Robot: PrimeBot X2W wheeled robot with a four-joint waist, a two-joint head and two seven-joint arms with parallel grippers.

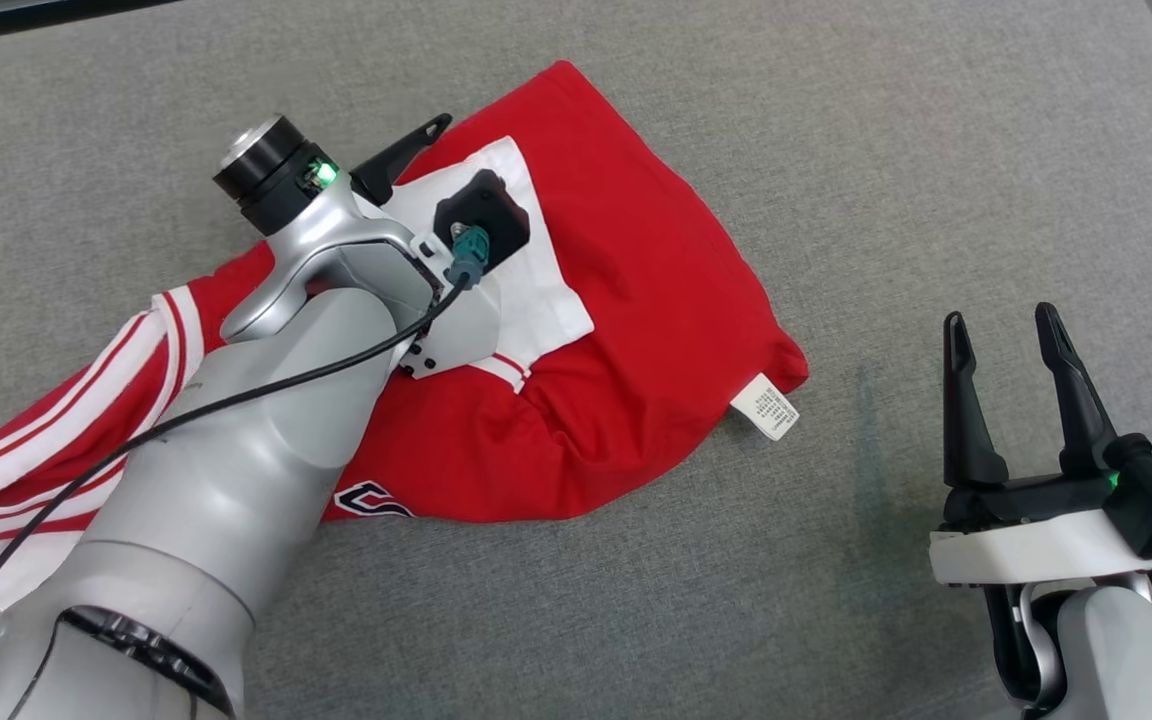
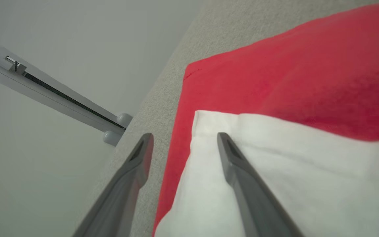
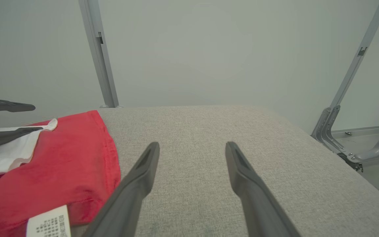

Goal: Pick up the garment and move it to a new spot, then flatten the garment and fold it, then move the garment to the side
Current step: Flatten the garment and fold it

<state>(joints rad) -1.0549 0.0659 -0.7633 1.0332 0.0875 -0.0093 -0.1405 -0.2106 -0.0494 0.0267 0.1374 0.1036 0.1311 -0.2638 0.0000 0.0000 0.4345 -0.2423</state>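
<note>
Plainly listed: one garment (image 1: 656, 300), red, lying on the grey cloth-covered table (image 1: 936, 150), towards the robot's left half of it. Its bulk seems to run slantwise from the near left, where one striped sleeve (image 1: 26, 440) trails off, across to the right-hand corner, where one white care label (image 1: 766, 405) sticks out. One white sleeve panel (image 1: 546, 290) is turned over on top of the red body, near the far edge. Grippers, two. The left gripper (image 2: 184, 138) is reached out across the garment with its jaws spread wide and gripping nothing. They straddle the garment's far-left border, one finger over the white panel, the other out over bare table. Whether the inner finger presses the cloth or merely hangs above it I cannot tell. The right gripper (image 1: 1001, 320) sits at the near right over bare table, jaws likewise wide and empty, fingers pointing away from the robot. The garment lies to its left, the label corner nearest but well apart. Judged from this, the left arm is much the nearer, already placed at the edge, so the next fold or tug would likely fall to it, with the right needing a reach leftward to help.
</note>
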